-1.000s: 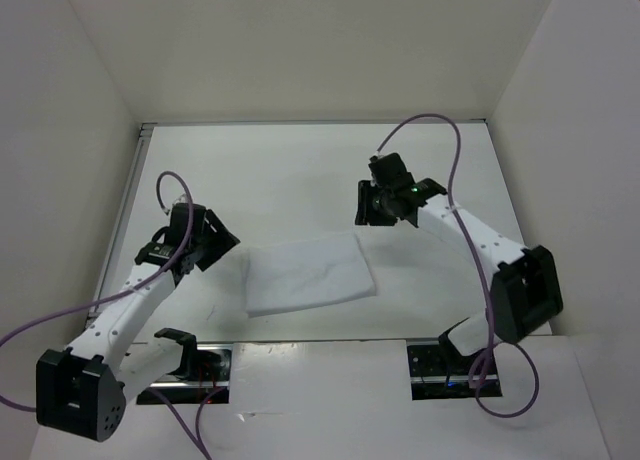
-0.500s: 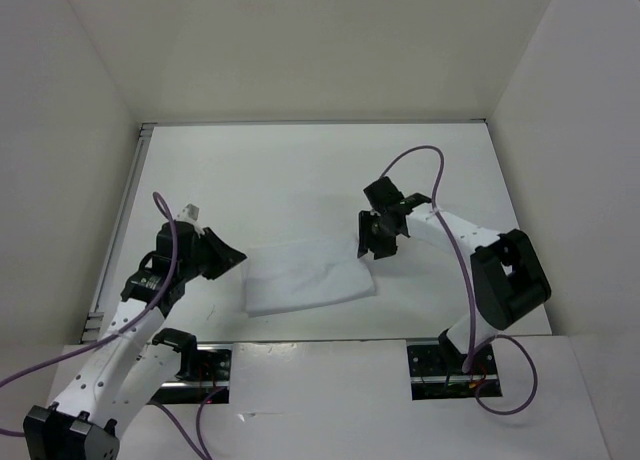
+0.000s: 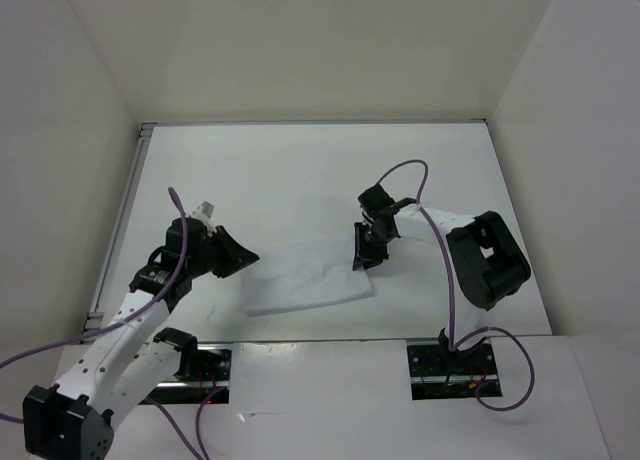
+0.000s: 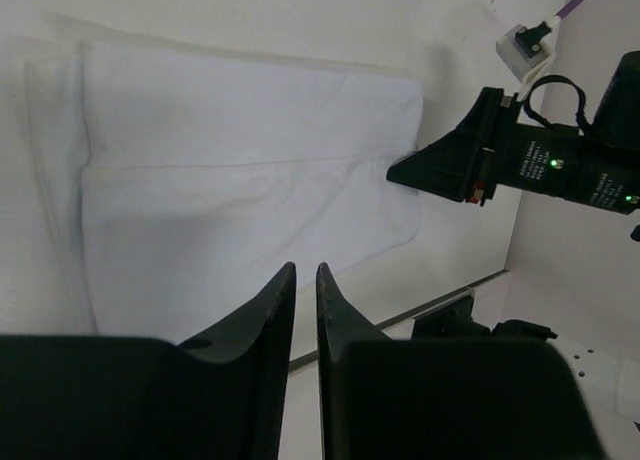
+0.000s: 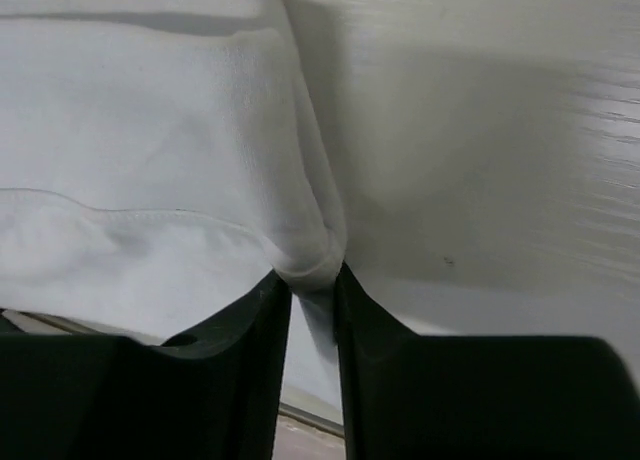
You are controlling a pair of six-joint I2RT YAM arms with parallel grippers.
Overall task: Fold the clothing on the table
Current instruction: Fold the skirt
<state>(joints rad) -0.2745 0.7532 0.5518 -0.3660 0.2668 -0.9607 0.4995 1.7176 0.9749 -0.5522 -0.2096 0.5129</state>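
Right wrist view: right gripper (image 5: 310, 280) pinches the clothing (image 5: 150, 130) at 3 o'clock; left gripper (image 4: 305, 270) looks nearly closed (empty). Open the left gripper and grasp the other side, then lift both sides together, slowly.

bright and evenly lit from above in the overhead view, with no hard glare on the table (image 3: 280, 170). only faint, short shadows beside the clothing (image 3: 305, 275). white on white, so weak contrast along the cloth's edges. sharp on the fabric in the left wrist view, but dark and slightly soft on the left gripper (image 4: 306, 268) up close. in the right wrist view, a broad grey shadow right of the clothing, a streaky sheen at far right, and a blurred black right gripper (image 5: 310, 280).
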